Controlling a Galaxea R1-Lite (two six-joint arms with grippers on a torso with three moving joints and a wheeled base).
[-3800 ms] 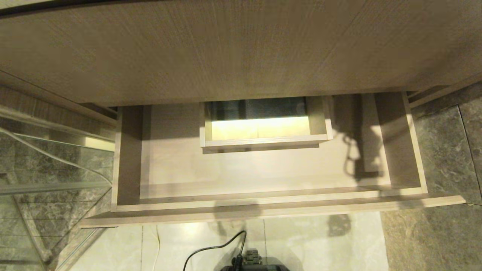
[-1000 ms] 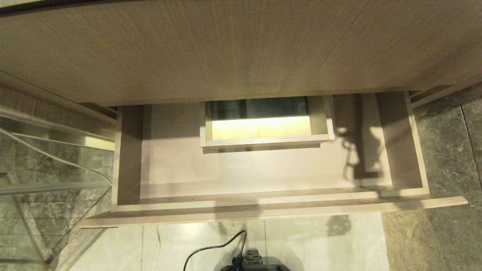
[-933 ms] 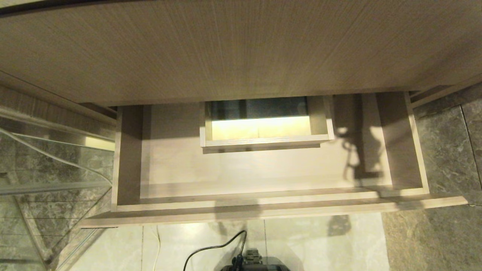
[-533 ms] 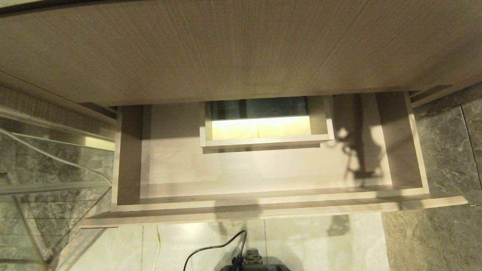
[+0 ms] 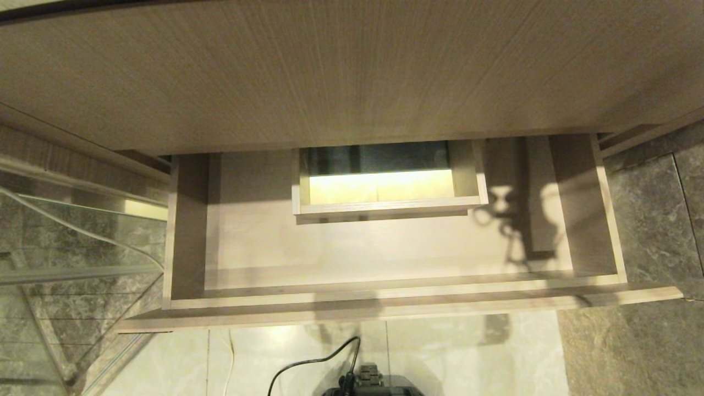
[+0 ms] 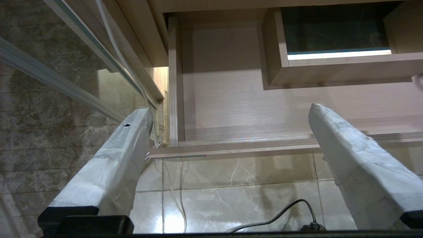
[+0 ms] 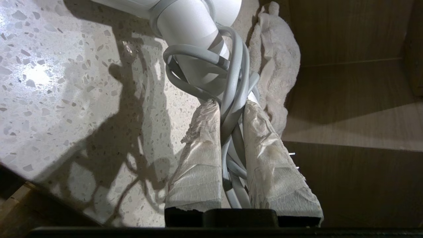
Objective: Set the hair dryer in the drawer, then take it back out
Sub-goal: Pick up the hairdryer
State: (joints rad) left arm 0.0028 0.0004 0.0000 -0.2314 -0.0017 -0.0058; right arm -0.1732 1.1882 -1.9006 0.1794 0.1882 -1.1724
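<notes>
Speckled terrazzo countertop (image 7: 66, 82) lies under the right gripper (image 7: 231, 107), clamped on the white hair dryer (image 7: 195, 26) by its coiled cord; next, I judge, comes carrying it into the open drawer (image 5: 385, 286) while the left gripper (image 6: 231, 112) hangs spread, idle.

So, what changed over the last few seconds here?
Only the looped shadow on the drawer floor moved, sliding toward the boxed cut-out. The drawer stayed pulled out, with nothing put in. Now the right claw is shut on the hair dryer by its cord-wrapped handle; the left claw hangs open before the drawer.
</notes>
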